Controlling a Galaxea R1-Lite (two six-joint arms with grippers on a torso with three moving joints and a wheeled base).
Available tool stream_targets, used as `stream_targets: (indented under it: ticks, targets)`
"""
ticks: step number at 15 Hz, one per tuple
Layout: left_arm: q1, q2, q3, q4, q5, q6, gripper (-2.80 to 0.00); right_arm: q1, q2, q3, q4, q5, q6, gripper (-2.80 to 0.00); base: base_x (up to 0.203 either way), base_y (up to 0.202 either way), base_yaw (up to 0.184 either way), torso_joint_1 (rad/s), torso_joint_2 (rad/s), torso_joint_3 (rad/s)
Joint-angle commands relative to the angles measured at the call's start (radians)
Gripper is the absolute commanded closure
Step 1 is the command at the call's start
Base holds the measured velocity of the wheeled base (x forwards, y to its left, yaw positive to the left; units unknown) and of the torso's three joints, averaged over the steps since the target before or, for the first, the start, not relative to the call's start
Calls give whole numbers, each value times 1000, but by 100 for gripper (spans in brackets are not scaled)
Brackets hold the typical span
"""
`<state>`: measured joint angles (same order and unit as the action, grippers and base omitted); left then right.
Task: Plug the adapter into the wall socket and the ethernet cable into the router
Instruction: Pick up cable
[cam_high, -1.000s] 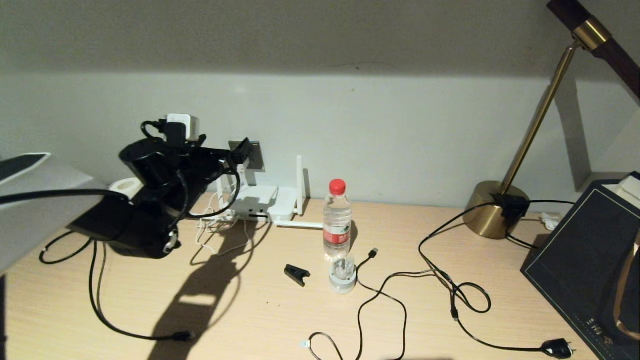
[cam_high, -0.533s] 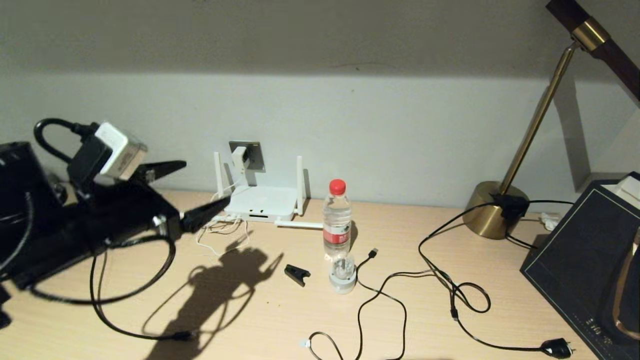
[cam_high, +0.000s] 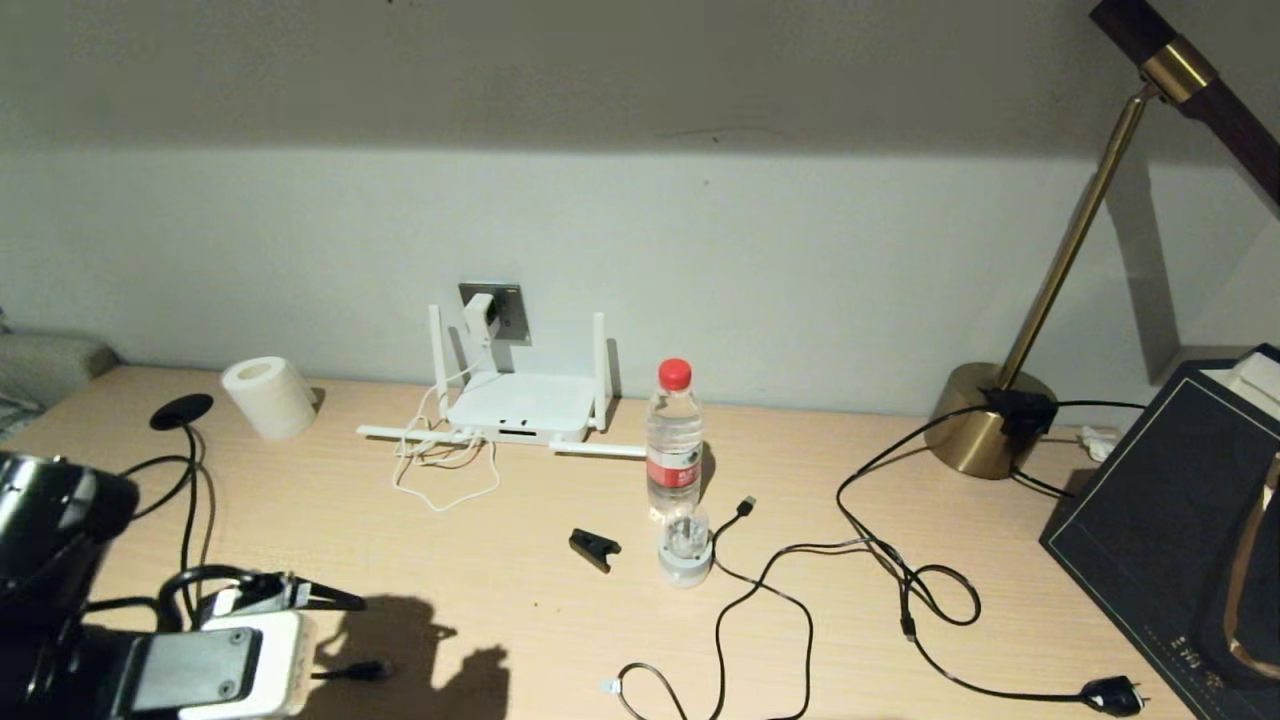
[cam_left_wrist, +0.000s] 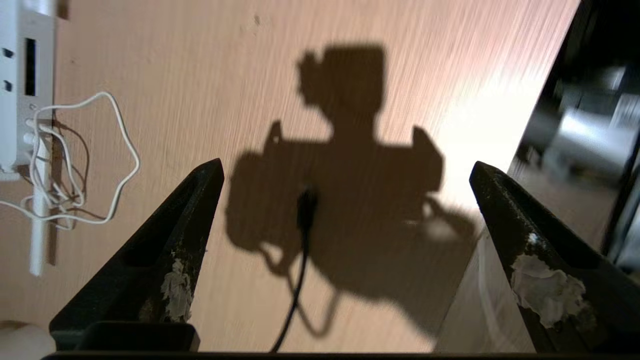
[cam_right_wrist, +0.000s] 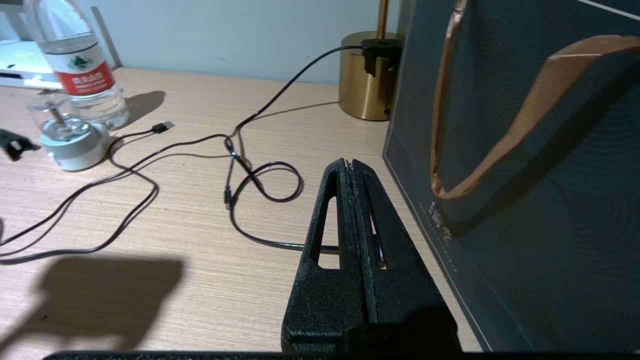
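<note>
The white adapter (cam_high: 480, 315) sits in the grey wall socket (cam_high: 508, 308), and its thin white cord (cam_high: 445, 470) trails down to the white router (cam_high: 520, 404) below it. My left gripper (cam_left_wrist: 346, 165) hangs open over the table's front left, holding nothing. Under the gap between its fingers lies the black ethernet cable's connector (cam_left_wrist: 306, 206), also seen as a dark plug end (cam_high: 368, 670) on the wood. The router's port edge (cam_left_wrist: 15, 75) shows off to one side. My right gripper (cam_right_wrist: 348, 162) is shut and empty, low beside the dark bag.
A water bottle (cam_high: 675, 430), a small domed gadget (cam_high: 686, 552) and a black clip (cam_high: 594, 548) stand mid-table. A toilet roll (cam_high: 268, 397) is at back left. The brass lamp base (cam_high: 990, 420), dark gift bag (cam_high: 1170, 520), thin USB cable (cam_high: 745, 505) and black plug (cam_high: 1115, 696) fill the right.
My left arm has pulled away from the wall socket, swung left and dropped to the table's front-left corner with its gripper open. The adapter stays in the socket.
</note>
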<state>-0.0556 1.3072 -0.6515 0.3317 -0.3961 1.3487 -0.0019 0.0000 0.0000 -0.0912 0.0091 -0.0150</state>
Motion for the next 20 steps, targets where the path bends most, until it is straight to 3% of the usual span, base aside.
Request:
stream_targets:
  ticks: [1,3,6,9,13,20]
  targets:
    - [113,187,-85,49,20,339,-280,0,2,35,-1,0,0,0,0,0,0,0,0,0]
    - [176,284,-138,109,47,450,-280,0,2,35,-1,0,0,0,0,0,0,0,0,0]
    - [192,412,-221,172,59,509,-280,0,2,34,-1,0,0,0,0,0,0,0,0,0]
    - [189,466,-298,244,59,516,-280,0,2,35,-1,0,0,0,0,0,0,0,0,0]
    - [191,465,-296,300,59,501,-280,-1,2,35,-1,0,0,0,0,0,0,0,0,0]
    - [189,501,-270,286,58,501,-280,0,2,35,-2,0,0,0,0,0,0,0,0,0]
